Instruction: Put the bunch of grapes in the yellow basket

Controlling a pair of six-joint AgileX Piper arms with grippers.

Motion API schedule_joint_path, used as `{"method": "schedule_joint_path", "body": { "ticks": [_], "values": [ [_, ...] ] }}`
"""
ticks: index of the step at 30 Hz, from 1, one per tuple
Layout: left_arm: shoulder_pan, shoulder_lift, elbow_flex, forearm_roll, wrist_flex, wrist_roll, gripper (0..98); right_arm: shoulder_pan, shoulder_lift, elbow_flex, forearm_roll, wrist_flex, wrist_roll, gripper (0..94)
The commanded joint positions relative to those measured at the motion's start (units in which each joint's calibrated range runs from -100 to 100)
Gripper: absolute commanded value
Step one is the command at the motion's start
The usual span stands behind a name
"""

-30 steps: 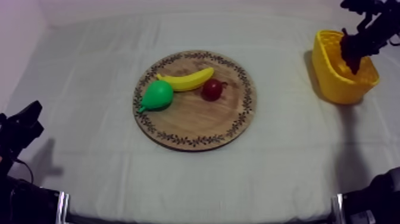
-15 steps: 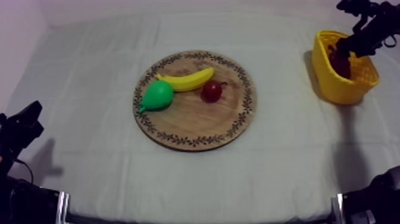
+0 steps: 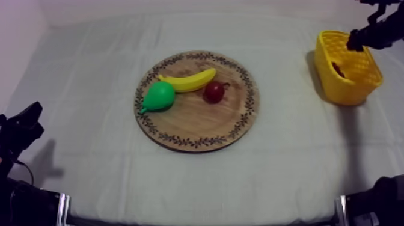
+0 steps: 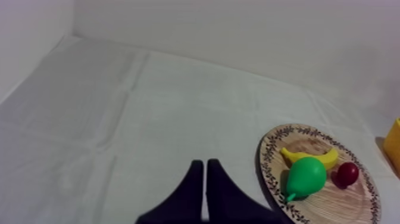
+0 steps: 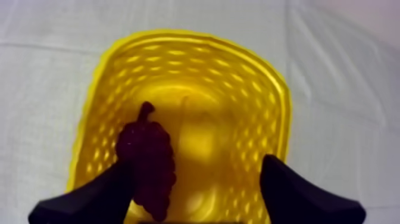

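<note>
Right wrist view: right gripper (image 5: 195,170) fingers spread wide, empty, over the yellow basket (image 5: 196,37); bunch of grapes (image 5: 149,170) lies on the basket floor, just beside one finger. Judged step: withdraw, so lift straight up, fingers apart, clear of grapes and rim. Left gripper (image 4: 204,179) closed, idle, apart from wooden board (image 4: 348,205).

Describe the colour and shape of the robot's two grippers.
Both are plain black, with no markings to be seen. The left gripper has two smooth fingers that taper from a broad base to narrow, rounded tips. The right gripper has the same wedge-shaped black fingers.
</note>
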State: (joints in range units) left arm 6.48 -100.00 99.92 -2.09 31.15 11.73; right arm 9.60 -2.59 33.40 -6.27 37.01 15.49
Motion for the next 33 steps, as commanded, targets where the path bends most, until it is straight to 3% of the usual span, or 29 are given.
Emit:
{"method": "schedule_joint_path", "body": {
  "ticks": [1, 13, 26, 33],
  "values": [
    [0.0, 0.0, 0.0, -0.03, 0.0, 0.0, 0.1, -0.4, -6.7, 4.5, 0.4, -1.4, -0.2, 54.1],
    [0.0, 0.0, 0.0, -0.03, 0.0, 0.0, 0.1, -2.2, -28.6, 22.8, 3.3, -10.6, -1.7, 44.2],
    [0.0, 0.0, 0.0, -0.03, 0.0, 0.0, 0.1, -5.8, -48.9, 40.5, 3.9, -14.7, -2.8, 42.5],
    [0.0, 0.0, 0.0, -0.03, 0.0, 0.0, 0.1, -8.1, -61.3, 51.9, 4.7, -15.2, -3.6, 36.7]
  ]
}}
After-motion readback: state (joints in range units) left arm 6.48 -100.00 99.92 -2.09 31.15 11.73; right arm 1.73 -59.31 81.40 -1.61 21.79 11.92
